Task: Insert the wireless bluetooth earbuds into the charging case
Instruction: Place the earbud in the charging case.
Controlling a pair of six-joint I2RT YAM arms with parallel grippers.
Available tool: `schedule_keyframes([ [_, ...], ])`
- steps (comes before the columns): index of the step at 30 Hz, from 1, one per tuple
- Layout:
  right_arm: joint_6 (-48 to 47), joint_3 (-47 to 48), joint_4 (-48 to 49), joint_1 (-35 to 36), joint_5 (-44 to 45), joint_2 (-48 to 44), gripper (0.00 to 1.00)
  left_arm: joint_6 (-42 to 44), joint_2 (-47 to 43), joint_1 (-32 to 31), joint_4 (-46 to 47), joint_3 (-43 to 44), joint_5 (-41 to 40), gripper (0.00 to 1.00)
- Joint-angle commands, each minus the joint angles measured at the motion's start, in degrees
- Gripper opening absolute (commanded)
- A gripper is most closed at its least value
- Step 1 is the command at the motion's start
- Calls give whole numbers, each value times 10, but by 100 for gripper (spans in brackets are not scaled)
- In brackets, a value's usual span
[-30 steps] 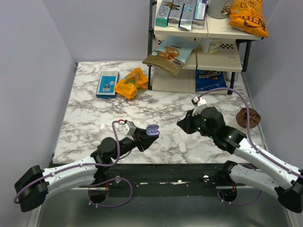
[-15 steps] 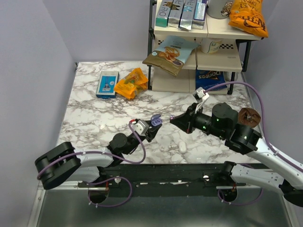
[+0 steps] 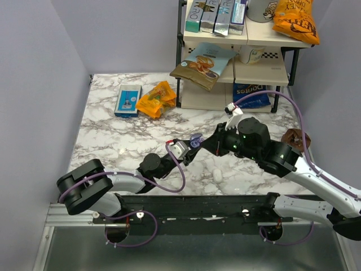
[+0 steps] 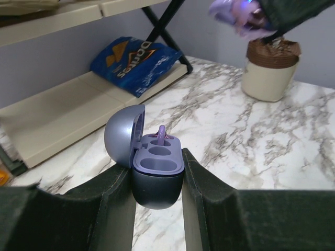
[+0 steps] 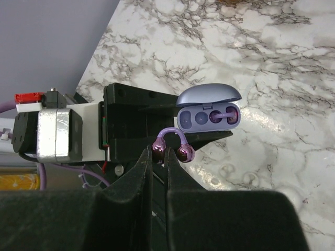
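Note:
My left gripper (image 3: 188, 149) (image 4: 156, 175) is shut on the charging case (image 3: 196, 140) (image 4: 157, 180), a dark-bottomed lilac case with its lid open, held above the table. One purple earbud (image 4: 161, 134) sits in the case's far slots; the near slots are empty. My right gripper (image 3: 208, 142) (image 5: 158, 157) is shut on the other earbud (image 5: 170, 146), a clip of two shiny purple balls joined by an arch. It hangs just in front of and below the open case (image 5: 209, 109) in the right wrist view, apart from it.
A small white object (image 3: 218, 175) lies on the marble near the front edge. A brown-lidded cup (image 3: 295, 139) (image 4: 270, 68) stands at the right. A snack rack (image 3: 237, 56) with a Doritos bag (image 4: 133, 57) is at the back, a blue box (image 3: 128, 100) and an orange bag (image 3: 156, 99) at the back left.
My left arm has stretched forward and right, carrying the open case toward the middle. My right gripper has moved left with the earbud and is now near the case.

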Motion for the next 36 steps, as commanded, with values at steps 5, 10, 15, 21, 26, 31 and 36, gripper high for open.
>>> schedule_keyframes([
  [5, 17, 64, -53, 12, 41, 6, 1, -52, 38, 3, 235, 87, 120, 0],
  [10, 12, 99, -90, 13, 72, 7, 1, -65, 52, 7, 235, 125, 126, 0],
  [15, 15, 121, -115, 12, 107, 16, 1, -83, 55, 9, 235, 152, 121, 0],
  [21, 13, 133, -124, 12, 138, 28, 1, -94, 49, 9, 235, 165, 125, 0],
  [26, 14, 133, -120, 13, 152, 35, 1, -102, 49, 9, 235, 166, 128, 0],
  [31, 12, 130, -117, 13, 166, 39, 1, -104, 47, 9, 236, 167, 128, 0],
  [36, 12, 135, -113, 13, 168, 48, 1, -106, 50, 9, 235, 171, 129, 0],
])
